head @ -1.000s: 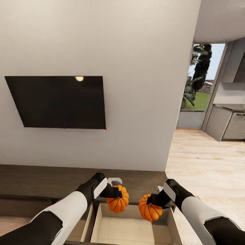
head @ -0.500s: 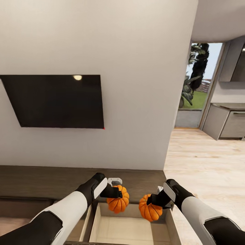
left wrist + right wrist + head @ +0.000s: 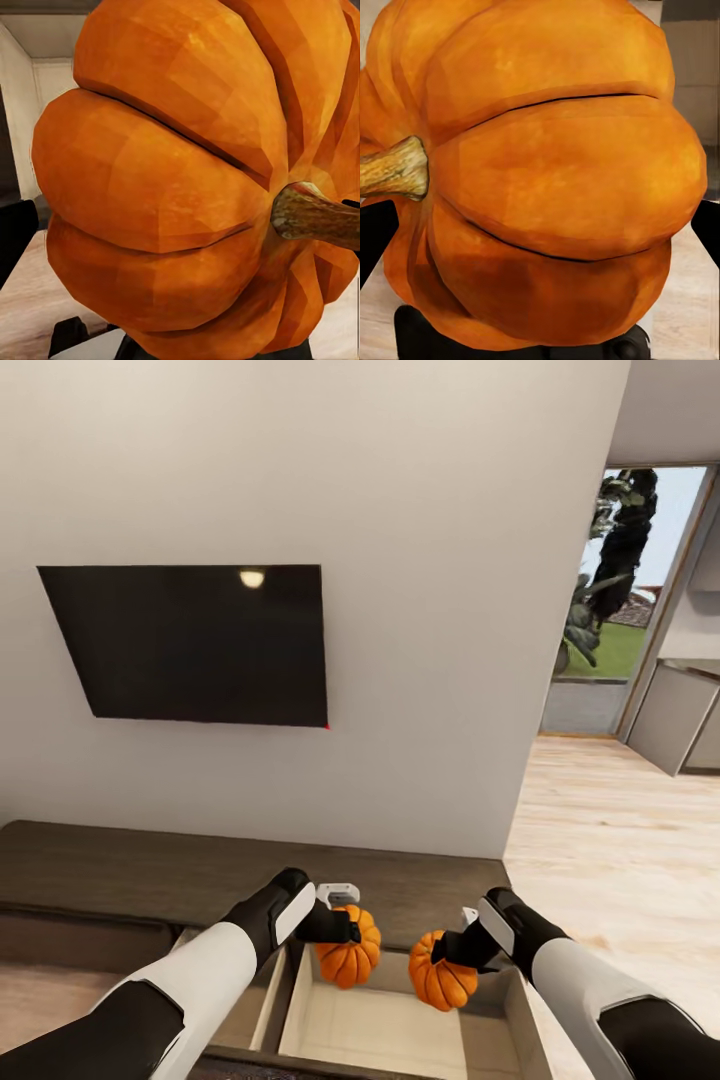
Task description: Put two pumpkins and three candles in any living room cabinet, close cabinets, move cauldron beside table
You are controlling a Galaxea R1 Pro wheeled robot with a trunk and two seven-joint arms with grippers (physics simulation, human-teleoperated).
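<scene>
Since both pumpkins sit low centre of the head view, right over the open drawer [image 3: 385, 1030] of the cabinet [image 3: 150, 875], you're basically lined up for a drop. Your left end effector [image 3: 345, 940] is pinching the left pumpkin [image 3: 348, 952], and your right end effector [image 3: 450, 955] is pinching the right pumpkin [image 3: 440, 972]. Both hang above that pale interior, so I'd guess letting go lands them inside. TV [image 3: 195, 645] is upper left.

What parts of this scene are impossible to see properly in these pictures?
- Head view: the open drawer is cut off by the bottom edge, and both pumpkins cover part of it.
- Left wrist view: the pumpkin blocks most of one of the left gripper's fingers.
- Right wrist view: the pumpkin blocks most of what's behind it.
</scene>
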